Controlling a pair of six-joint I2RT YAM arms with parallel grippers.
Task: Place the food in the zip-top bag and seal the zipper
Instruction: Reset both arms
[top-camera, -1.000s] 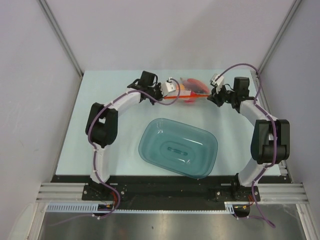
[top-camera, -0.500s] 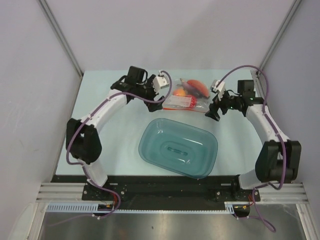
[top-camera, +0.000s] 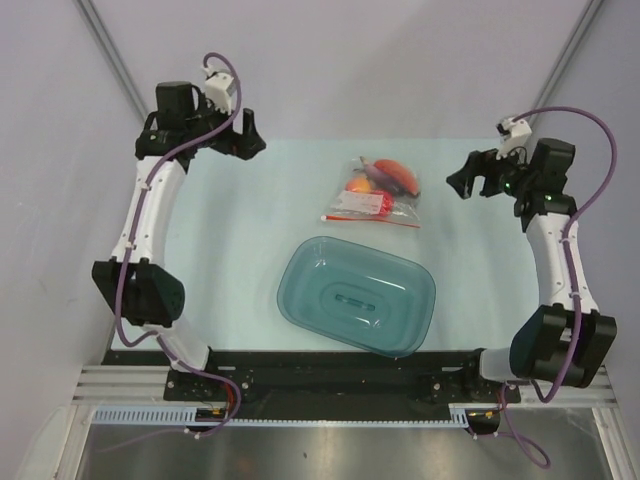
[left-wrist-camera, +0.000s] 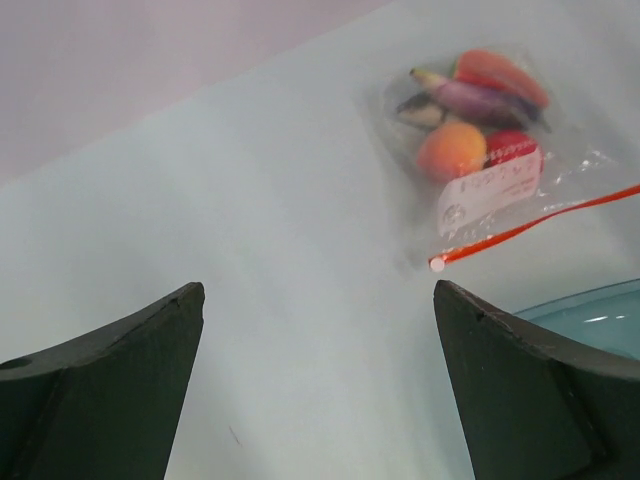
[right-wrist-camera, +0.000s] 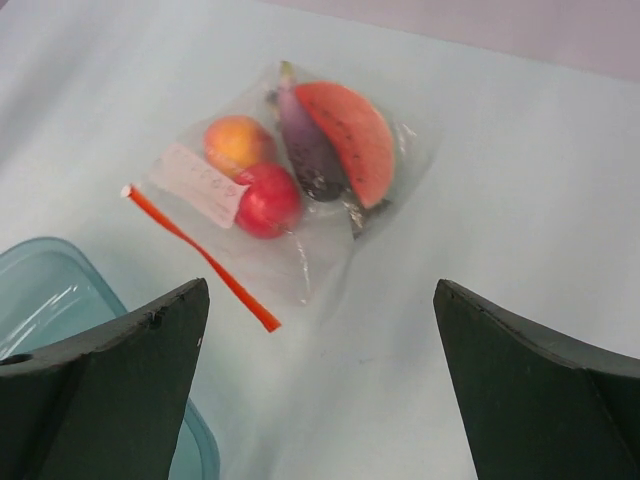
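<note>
The zip-top bag (top-camera: 375, 195) lies flat on the table at the far middle, with the food inside it: a red apple (right-wrist-camera: 268, 200), an orange fruit (right-wrist-camera: 238, 142), a purple eggplant (right-wrist-camera: 308, 145) and a red-orange wedge (right-wrist-camera: 350, 135). Its zipper (top-camera: 370, 218) runs along the near edge as a thin red-orange strip (left-wrist-camera: 540, 225) (right-wrist-camera: 200, 258). My left gripper (top-camera: 252, 140) (left-wrist-camera: 318, 290) is raised at the far left corner, open and empty. My right gripper (top-camera: 462, 180) (right-wrist-camera: 320, 285) is to the right of the bag, also open and empty.
A teal translucent tub (top-camera: 356, 295) (right-wrist-camera: 50, 290) stands just in front of the bag, and its rim (left-wrist-camera: 590, 310) shows in the left wrist view. Grey walls close in the table at the back and both sides.
Both grippers have opened and let go of the bag, which has dropped flat. The left arm swung away to the far left corner and the right arm to the right.
</note>
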